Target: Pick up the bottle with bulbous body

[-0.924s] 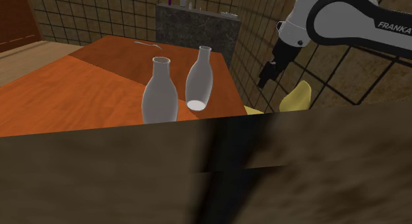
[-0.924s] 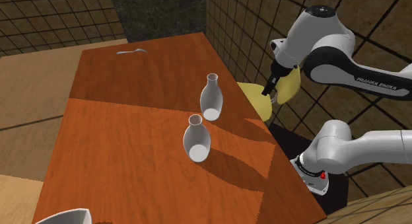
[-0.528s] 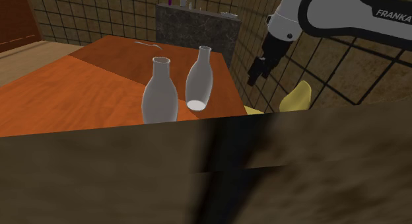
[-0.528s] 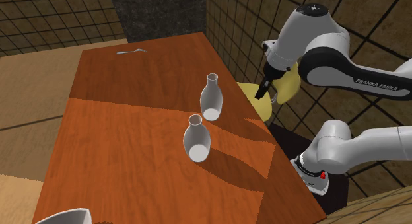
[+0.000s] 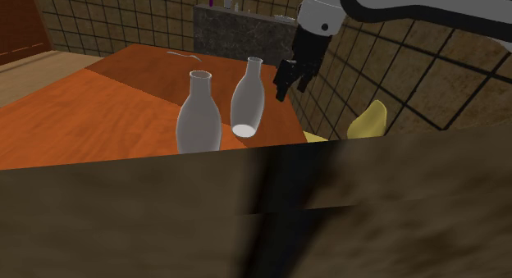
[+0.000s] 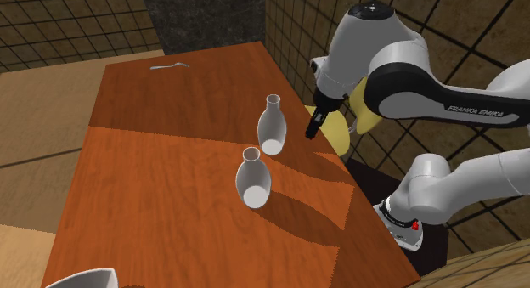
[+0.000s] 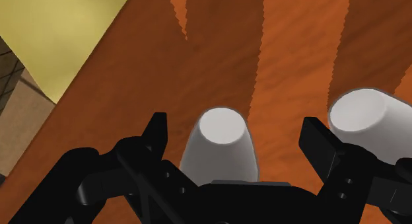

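Bulbous bottle (image 6: 253,179) on table (image 6: 161,125); slimmer bottle (image 6: 272,126) nearer open pincer (image 6: 312,131).

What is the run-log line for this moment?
phase: pre-grasp | gripper: open, empty, beside far bottle | near bottle: untouched | both on table

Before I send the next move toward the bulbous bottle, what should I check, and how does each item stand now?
1. The gripper is open: ok. Its fingers stand apart.
2. The bulbous bottle is upright on the table: ok.
3. The gripper is lined up on it: not ok. It hangs near the table edge beside the slimmer bottle.
4. The path to the target is free: probably not ok. The slimmer bottle stands nearer the gripper, roughly in the way.
5. Nothing is touched: ok. In the wrist view, the fingers are apart from both bottles.
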{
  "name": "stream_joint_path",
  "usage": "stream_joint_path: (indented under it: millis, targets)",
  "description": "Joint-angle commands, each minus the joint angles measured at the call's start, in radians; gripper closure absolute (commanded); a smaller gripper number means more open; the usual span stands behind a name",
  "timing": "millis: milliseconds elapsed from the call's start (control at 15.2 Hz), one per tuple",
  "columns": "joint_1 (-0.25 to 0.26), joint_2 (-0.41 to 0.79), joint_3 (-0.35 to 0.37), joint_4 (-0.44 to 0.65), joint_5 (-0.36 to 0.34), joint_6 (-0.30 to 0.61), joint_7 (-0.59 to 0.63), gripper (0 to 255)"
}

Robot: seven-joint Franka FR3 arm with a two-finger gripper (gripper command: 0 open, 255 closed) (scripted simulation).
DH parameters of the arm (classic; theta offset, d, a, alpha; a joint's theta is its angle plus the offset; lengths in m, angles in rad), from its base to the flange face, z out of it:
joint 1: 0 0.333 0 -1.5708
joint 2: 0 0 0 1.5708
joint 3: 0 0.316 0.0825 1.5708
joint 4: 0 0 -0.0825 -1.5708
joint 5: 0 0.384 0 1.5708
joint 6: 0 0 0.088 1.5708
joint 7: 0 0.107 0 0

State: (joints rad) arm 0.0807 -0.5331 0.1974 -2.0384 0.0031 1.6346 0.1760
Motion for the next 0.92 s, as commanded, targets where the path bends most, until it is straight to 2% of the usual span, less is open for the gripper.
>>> stream_joint_path:
  millis: [0,462,858]
  targets:
    - [0.006,0.053,0.029,0.065,0.010,-0.017,0.035,0]
    - [0.030,0.266,0.146,0.324,0.013,-0.081,0.177,0]
    - [0.074,0.500,0.250,0.621,-0.045,-0.170,0.316,0]
